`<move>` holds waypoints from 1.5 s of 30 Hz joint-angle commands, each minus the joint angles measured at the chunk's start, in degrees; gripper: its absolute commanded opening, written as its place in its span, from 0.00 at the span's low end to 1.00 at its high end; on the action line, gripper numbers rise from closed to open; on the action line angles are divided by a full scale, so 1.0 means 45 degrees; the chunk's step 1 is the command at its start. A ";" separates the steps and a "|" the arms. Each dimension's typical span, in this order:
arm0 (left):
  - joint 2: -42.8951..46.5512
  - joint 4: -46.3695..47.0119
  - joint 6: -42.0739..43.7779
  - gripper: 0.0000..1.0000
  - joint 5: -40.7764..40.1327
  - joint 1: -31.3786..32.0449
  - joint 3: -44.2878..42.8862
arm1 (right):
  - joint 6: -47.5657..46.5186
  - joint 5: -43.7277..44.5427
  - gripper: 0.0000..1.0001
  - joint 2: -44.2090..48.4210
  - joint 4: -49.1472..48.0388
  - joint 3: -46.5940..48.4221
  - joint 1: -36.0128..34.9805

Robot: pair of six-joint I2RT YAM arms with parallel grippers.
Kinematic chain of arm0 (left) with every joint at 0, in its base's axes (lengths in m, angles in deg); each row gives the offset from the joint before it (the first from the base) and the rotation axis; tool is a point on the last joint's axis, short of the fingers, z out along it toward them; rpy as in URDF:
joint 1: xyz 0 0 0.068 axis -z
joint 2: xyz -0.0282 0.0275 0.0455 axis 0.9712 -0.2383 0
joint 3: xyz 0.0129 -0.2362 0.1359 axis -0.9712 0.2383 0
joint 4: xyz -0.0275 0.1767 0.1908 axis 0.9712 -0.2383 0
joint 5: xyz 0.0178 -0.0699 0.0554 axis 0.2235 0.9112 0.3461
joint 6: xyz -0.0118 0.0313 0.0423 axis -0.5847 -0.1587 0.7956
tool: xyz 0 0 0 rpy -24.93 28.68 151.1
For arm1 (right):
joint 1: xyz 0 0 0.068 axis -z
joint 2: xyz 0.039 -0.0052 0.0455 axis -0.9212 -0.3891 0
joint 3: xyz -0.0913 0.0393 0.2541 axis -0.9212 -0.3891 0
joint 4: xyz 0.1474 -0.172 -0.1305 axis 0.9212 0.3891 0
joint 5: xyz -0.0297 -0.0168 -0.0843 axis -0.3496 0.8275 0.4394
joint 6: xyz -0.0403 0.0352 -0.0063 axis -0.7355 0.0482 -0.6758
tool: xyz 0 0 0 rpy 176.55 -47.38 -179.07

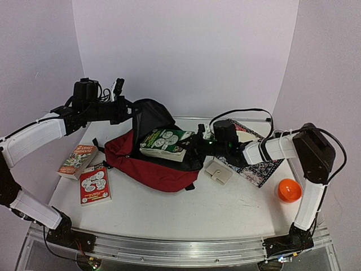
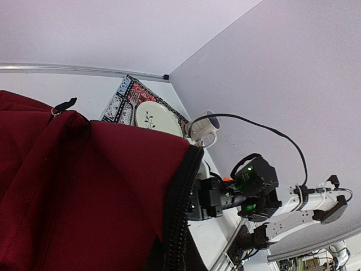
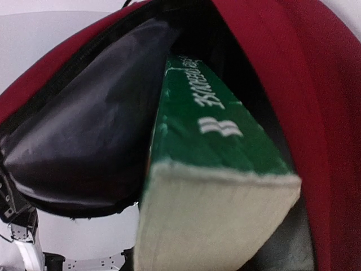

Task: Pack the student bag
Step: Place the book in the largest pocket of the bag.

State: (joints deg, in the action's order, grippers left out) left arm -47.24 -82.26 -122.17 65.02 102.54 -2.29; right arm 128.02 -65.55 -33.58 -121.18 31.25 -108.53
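The student bag [image 1: 152, 169] lies dark red in the middle of the table, its mouth facing right. My left gripper [image 1: 128, 108] is shut on the bag's upper flap and holds it raised, showing the dark lining [image 3: 84, 130]. In the left wrist view the red fabric [image 2: 84, 197] and its zipper edge hide the fingers. My right gripper [image 1: 194, 149] is shut on a thick green book [image 1: 164, 142], which sits flat in the bag's mouth. In the right wrist view the green book [image 3: 208, 135] fills the frame and hides the fingers, its far end inside the student bag [image 3: 304, 73].
Two red books [image 1: 76, 160] [image 1: 95, 185] lie left of the bag. A small cream wallet [image 1: 219, 171] lies right of it. A patterned mat [image 1: 262, 169] at the back right carries a plate [image 2: 158, 117] and a cup [image 2: 204, 131]. An orange bowl [image 1: 289, 190] sits far right.
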 commanded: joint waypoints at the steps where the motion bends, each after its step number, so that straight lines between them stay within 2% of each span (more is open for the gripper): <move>1: 0.0807 0.1604 -0.0295 0.00 0.0897 0.0069 -0.0473 | 0.0281 0.0599 0.00 -0.0647 -0.0953 0.1710 -0.0306; 6: 0.0881 0.2466 -0.0674 0.00 0.1357 0.0292 -0.0187 | 0.0543 0.1257 0.00 -0.1412 -0.0506 0.2779 -0.0654; 16: 0.1283 0.2861 -0.0728 0.00 0.1962 0.0833 0.0598 | 0.0852 0.1906 0.00 -0.3418 0.0753 0.5060 -0.1323; 23: 0.1770 0.3037 -0.0847 0.00 0.1667 0.0849 0.1744 | -0.0160 0.2949 0.01 -0.4301 0.2430 0.6542 -0.1864; 24: 0.1857 0.3064 -0.0857 0.00 0.1546 0.0849 0.1944 | -0.0393 0.3113 0.05 -0.4355 0.2794 0.6744 -0.1956; 26: 0.1981 0.3055 -0.0888 0.00 0.1179 0.0849 0.2384 | -0.0860 0.3463 0.20 -0.4305 0.3520 0.6947 -0.2064; 29: 0.2224 0.3033 -0.0942 0.00 0.0532 0.0844 0.3004 | -0.1327 0.3758 0.32 -0.4042 0.4302 0.6894 -0.2137; 33: 0.2540 0.2723 -0.0884 0.00 -0.0822 0.0695 0.3595 | -0.2229 0.3971 0.57 -0.3651 0.5617 0.6929 -0.2207; 38: 0.2678 0.1597 -0.0530 0.00 -0.2813 0.0272 0.3807 | -0.3503 0.3941 0.76 -0.3185 0.7144 0.6921 -0.2309; 45: 0.2446 0.0678 -0.0066 0.00 -0.4819 -0.0434 0.4536 | -0.5519 0.3935 0.92 -0.1345 0.8118 0.5711 -0.2316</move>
State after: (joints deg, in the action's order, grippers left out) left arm -36.88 -77.08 -124.60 51.17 102.37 16.24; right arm 111.23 -48.88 -48.28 -88.50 58.95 -118.80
